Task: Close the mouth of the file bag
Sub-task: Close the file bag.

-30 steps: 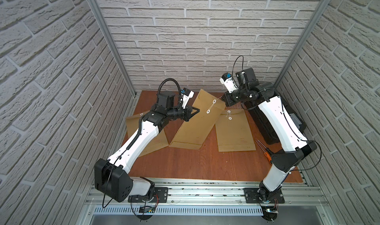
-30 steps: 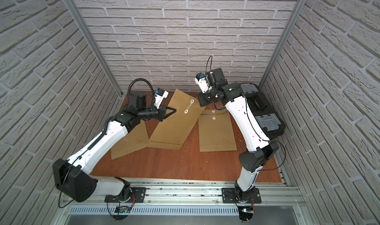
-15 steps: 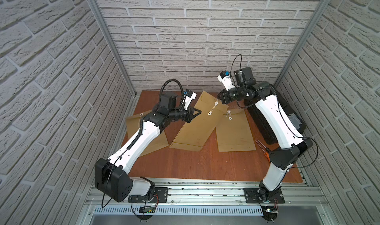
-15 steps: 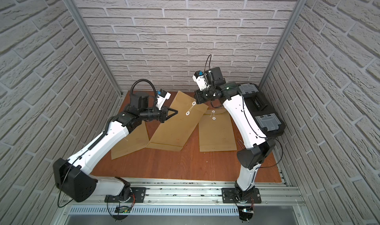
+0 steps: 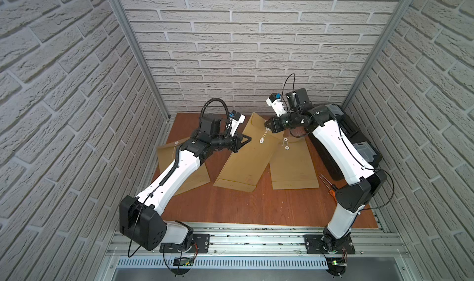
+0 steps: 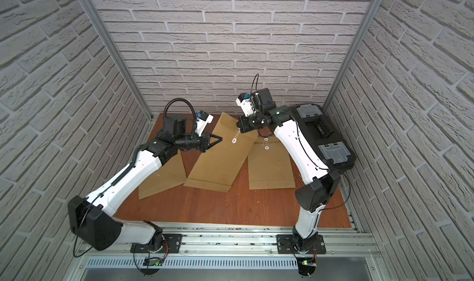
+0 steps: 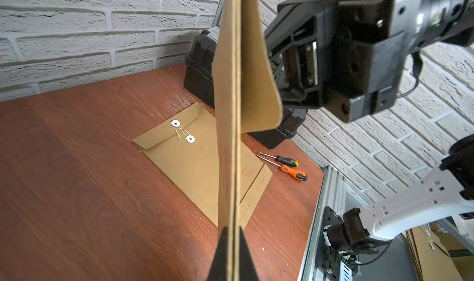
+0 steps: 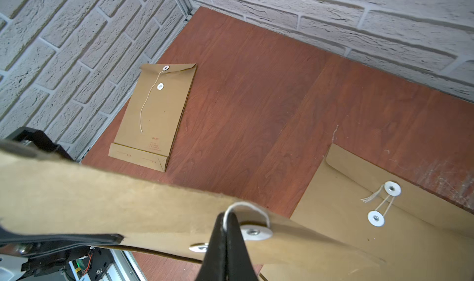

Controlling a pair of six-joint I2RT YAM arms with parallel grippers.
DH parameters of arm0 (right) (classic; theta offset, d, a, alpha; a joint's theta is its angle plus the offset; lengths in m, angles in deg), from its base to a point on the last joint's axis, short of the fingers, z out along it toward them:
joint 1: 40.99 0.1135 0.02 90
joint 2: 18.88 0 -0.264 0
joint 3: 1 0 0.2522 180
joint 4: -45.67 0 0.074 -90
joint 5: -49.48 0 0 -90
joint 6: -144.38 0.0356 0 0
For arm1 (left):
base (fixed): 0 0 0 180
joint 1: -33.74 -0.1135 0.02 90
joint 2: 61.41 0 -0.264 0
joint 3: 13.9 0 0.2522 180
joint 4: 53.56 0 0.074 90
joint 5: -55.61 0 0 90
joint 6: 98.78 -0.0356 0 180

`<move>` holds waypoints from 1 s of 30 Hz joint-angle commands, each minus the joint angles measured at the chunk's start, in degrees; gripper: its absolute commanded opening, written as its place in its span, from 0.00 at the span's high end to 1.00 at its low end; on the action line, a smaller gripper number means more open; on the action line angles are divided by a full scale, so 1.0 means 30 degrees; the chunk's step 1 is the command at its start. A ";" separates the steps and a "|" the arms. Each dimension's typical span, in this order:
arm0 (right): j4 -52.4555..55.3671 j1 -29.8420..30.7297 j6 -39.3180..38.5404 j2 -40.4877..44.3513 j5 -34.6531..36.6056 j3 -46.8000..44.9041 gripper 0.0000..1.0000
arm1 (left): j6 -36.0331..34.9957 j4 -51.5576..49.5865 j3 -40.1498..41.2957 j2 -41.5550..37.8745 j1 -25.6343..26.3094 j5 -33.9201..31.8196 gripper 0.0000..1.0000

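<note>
The brown file bag [image 5: 241, 161] [image 6: 218, 159] lies slanted in the middle of the table, its mouth end lifted. My left gripper [image 5: 249, 138] [image 7: 232, 231] is shut on the bag's side edge [image 7: 229, 113], which stands thin between the jaws. My right gripper [image 5: 266, 125] [image 8: 227, 220] is shut on the white string [image 8: 246, 205], which loops from the jaws to the flap's white disc [image 8: 255, 232]. A second disc [image 8: 198, 247] sits just beside it on the bag's body. The flap [image 7: 259, 87] curls toward the right gripper.
Another file bag [image 5: 166, 154] [image 8: 156, 115] lies flat at the left with a loose string. A third, tied one [image 5: 292, 164] [image 7: 195, 164] lies at the right. A black tool case [image 5: 354, 138] stands along the right wall, with two screwdrivers [image 7: 289, 166] near it.
My right gripper has moved left over the bag's flap with the string in it. The left gripper has stayed in place, still on the bag's edge.
</note>
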State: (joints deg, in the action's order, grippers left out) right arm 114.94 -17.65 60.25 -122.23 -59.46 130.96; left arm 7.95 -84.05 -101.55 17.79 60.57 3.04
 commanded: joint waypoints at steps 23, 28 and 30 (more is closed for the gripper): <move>-0.5153 0.0331 0.1747 0.3856 -0.1674 -0.7593 0.91 | 0.0158 0.1228 -0.0597 -0.0146 0.0136 -0.0231 1.00; -0.6532 0.0149 0.2165 0.4430 -0.1626 -0.8800 0.87 | 0.0158 0.1117 -0.0624 -0.0300 0.0139 -0.0260 1.00; -0.7072 0.0054 0.2390 0.4632 -0.1698 -0.9280 0.87 | 0.0135 0.1042 -0.0647 -0.0341 0.0139 -0.0260 1.00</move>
State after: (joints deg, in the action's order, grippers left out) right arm 99.20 -17.17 66.04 -111.23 -64.36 104.29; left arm 8.89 -83.59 -101.55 17.79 60.57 2.08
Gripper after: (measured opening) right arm 0.126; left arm 0.049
